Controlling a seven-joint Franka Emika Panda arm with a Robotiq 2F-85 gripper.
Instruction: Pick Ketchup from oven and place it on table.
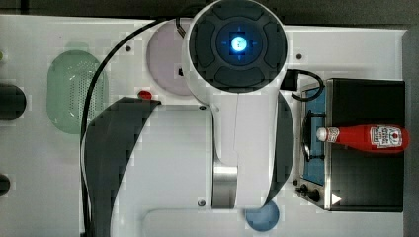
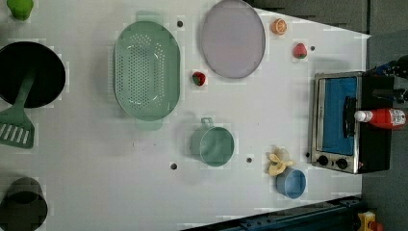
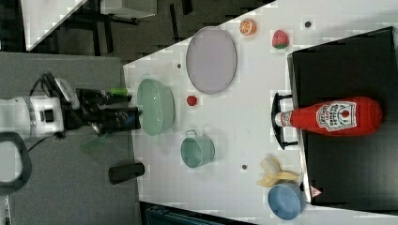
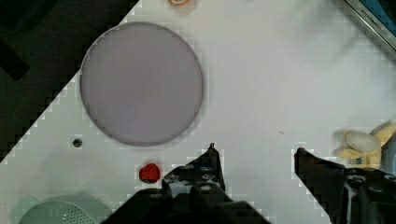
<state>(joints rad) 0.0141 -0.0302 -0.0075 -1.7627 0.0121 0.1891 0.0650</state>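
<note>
On top of the oven (image 1: 365, 173) I see the ketchup (image 1: 368, 137) lying flat, cap over the door edge. My gripper (image 4: 254, 161) hangs over the white bench (image 4: 271, 84), fingers (image 4: 205, 170) spread wide, holding nothing, touching nothing. Lilac plate (image 4: 141, 83), strawberry (image 4: 149, 173), green colander (image 2: 146, 71), mug (image 2: 212, 145) and blue bowl (image 2: 291, 183) share the bench.

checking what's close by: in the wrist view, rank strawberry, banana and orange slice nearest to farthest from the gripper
1. strawberry on one side of the gripper, banana on the other: too close to call
2. orange slice, beyond the plate, farthest
</note>
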